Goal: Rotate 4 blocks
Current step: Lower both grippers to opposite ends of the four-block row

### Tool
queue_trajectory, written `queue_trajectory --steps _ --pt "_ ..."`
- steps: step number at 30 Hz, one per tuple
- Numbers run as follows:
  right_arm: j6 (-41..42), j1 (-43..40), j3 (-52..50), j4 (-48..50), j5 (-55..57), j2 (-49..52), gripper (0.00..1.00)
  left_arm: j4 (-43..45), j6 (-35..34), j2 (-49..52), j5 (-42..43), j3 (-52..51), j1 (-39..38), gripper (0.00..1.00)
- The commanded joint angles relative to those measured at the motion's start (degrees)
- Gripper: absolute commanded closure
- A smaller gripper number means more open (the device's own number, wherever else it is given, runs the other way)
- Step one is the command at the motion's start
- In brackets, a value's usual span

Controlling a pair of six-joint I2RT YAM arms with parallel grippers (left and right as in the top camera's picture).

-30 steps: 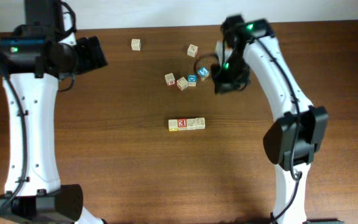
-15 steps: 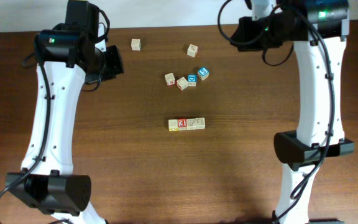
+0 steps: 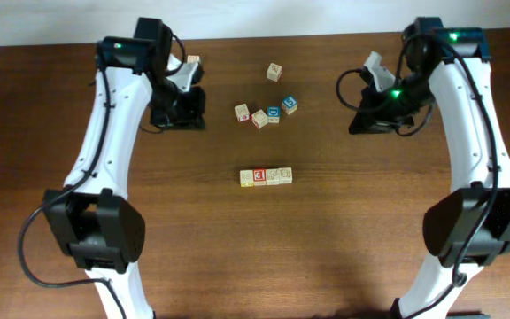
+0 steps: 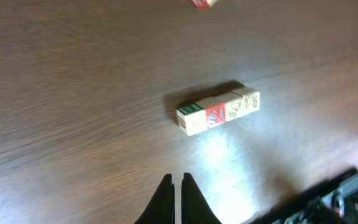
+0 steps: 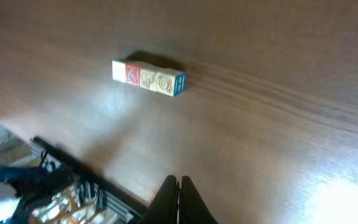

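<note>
Several pale wooden blocks (image 3: 266, 176) lie side by side in a short row at the middle of the table. The left wrist view shows the row (image 4: 218, 112) with a green and a red face. The right wrist view shows it (image 5: 148, 77) with a red face and a blue end. My left gripper (image 3: 182, 117) hangs shut and empty, up and to the left of the row, its tips (image 4: 177, 180) pressed together. Up and to the right of the row, my right gripper (image 3: 370, 120) is also shut on nothing, tips (image 5: 178, 181) touching.
A loose cluster of letter cubes (image 3: 265, 112) lies behind the row, two with blue faces (image 3: 289, 105). Single cubes sit near the back edge (image 3: 274, 72) and beside the left arm (image 3: 193, 61). The table's front edge and clutter below it (image 5: 55, 186) show in the right wrist view.
The left arm has swung right and forward toward the cube cluster, and its gripper has shut. The right arm first lifted to the back edge, then came down to the right of the cluster.
</note>
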Motion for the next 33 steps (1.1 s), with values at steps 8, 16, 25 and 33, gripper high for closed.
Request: queue_trajectory --steps 8,16,25,33 --pt "11.9 0.6 -13.5 14.9 12.5 -12.6 0.95 6.3 6.1 0.9 5.1 -11.7 -1.1 0.98" --pt "18.5 -4.7 -46.8 37.7 0.3 -29.3 0.96 9.3 5.0 0.9 1.4 -11.8 -1.1 0.97" --pt "19.8 1.9 -43.9 42.8 -9.0 -9.1 0.96 14.6 -1.9 0.9 9.7 -20.3 -1.1 1.0" --pt "23.9 3.7 -43.9 48.2 -9.0 -7.5 0.96 24.7 -3.4 0.9 11.3 -30.7 -1.1 1.0"
